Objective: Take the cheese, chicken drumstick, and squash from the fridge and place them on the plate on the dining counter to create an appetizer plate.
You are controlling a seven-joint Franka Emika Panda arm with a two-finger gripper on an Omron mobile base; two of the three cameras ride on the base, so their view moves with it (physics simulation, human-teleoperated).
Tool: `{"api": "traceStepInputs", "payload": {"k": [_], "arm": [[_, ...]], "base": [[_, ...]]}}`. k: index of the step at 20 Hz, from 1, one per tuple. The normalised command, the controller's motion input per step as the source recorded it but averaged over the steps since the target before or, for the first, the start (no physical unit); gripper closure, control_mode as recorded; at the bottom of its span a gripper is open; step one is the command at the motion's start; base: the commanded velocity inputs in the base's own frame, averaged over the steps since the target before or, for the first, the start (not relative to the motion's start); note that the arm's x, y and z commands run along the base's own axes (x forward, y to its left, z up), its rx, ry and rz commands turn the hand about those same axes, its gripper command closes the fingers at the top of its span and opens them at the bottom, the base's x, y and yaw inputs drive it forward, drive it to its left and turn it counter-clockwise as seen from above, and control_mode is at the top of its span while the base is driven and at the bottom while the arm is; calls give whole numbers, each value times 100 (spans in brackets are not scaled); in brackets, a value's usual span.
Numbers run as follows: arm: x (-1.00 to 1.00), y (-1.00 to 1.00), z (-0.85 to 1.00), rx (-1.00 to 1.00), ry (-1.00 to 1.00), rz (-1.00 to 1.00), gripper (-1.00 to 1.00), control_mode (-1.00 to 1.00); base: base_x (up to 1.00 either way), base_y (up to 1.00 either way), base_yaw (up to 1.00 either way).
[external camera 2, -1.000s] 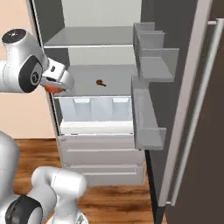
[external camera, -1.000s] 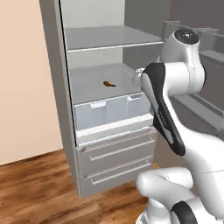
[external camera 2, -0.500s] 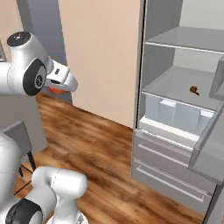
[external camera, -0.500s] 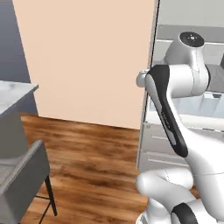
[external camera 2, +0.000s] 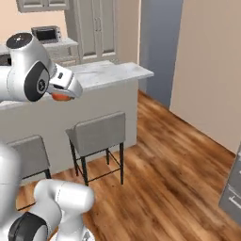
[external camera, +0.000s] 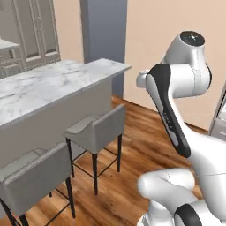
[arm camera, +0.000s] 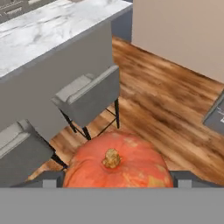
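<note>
My gripper point(external camera 2: 62, 95) is shut on the squash point(external camera 2: 60, 97), a round red-orange fruit held up beside the arm's elbow. In the hand view the squash point(arm camera: 118, 162) sits stem-up between the two dark fingertips point(arm camera: 52, 179). The dining counter point(external camera 2: 109, 72), white veined marble on a light grey base, runs ahead and to the left; it also appears in the left base view point(external camera: 53, 81) and in the hand view point(arm camera: 46, 33). A corner of the fridge drawers point(external camera 2: 232, 193) is at the far right. The plate, cheese and chicken drumstick are out of view.
Grey stools point(external camera: 96, 129) point(external camera 2: 96, 132) point(arm camera: 87, 92) stand along the counter's front. Open wooden floor point(external camera 2: 174, 155) lies between the stools and the beige wall point(external camera 2: 212, 61). Tall cabinets point(external camera 2: 96, 28) and a small oven point(external camera 2: 46, 34) are at the back.
The base has swung away from the open fridge, so both base views now face the dining counter and stools. The squash has stayed in the shut gripper.
</note>
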Motion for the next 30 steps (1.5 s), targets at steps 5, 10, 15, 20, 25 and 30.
{"api": "traceStepInputs", "payload": {"k": [5,10,15,20,25,30], "arm": [[0,0,0,0,0,0,100,100],[0,0,0,0,0,0,100,100],[0,0,0,0,0,0,100,100],[0,0,0,0,0,0,100,100],[0,0,0,0,0,0,100,100],[26,-3,-32,0,-5,26,100,-100]], "base": [[-52,100,63],[-24,100,52],[13,100,43],[71,77,29],[54,51,29],[5,4,6]]}}
